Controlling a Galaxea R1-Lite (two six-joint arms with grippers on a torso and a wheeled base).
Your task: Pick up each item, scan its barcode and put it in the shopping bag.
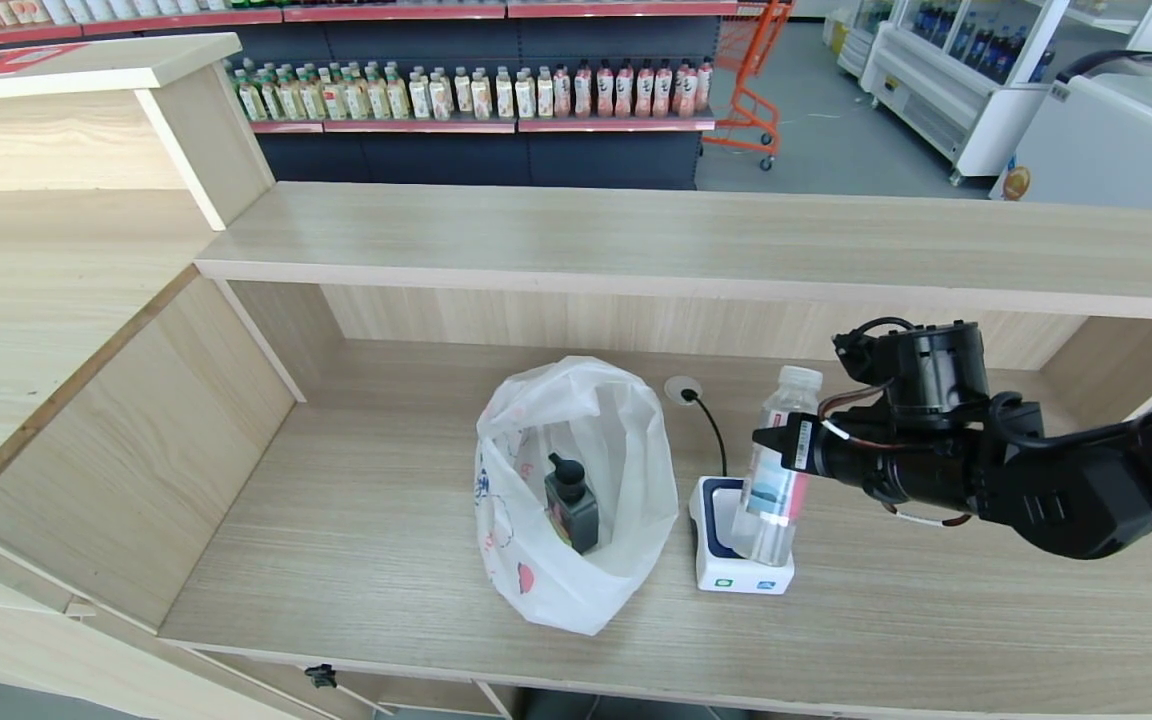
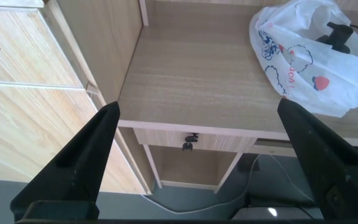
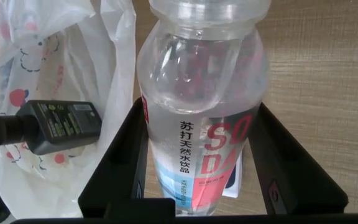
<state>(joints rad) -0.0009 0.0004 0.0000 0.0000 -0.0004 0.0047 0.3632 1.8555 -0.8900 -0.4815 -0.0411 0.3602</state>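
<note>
Pale wood-grain checkout counter (image 1: 356,540) with a raised back ledge; beyond it, store shelving (image 1: 476,95) stocked with rows of drink bottles, an orange trolley (image 1: 758,80) and white chest freezers (image 1: 946,100) along the aisle.

Right arm: entering from the right edge of the head view, forearm roughly level above the counter, right gripper (image 1: 774,445) applied to the water bottle (image 1: 781,470) from the side; jaws closed around the bottle's mid-body, one black finger (image 3: 120,162) on each flank of the label. Bottle: clear, white-capped, red-and-blue label, near upright with a slight lean, base over the blue top of the scanner (image 1: 744,575) (contact between base and scanner not discernible). Scanner: small white box just right of the shopping bag (image 1: 626,470); black cable (image 1: 711,430) leading back to a round port in the counter.

Left arm: held low in front of the counter's near edge, left gripper (image 2: 197,112) aimed at the counter front and the drawer lock (image 2: 188,142) beneath; jaws spread wide, nothing between them.

Shopping bag: white plastic with cartoon prints, standing on the counter, mouth open upward; inside, one dark pump bottle (image 1: 571,510), pump head uppermost, resting against the bag's wall.
</note>
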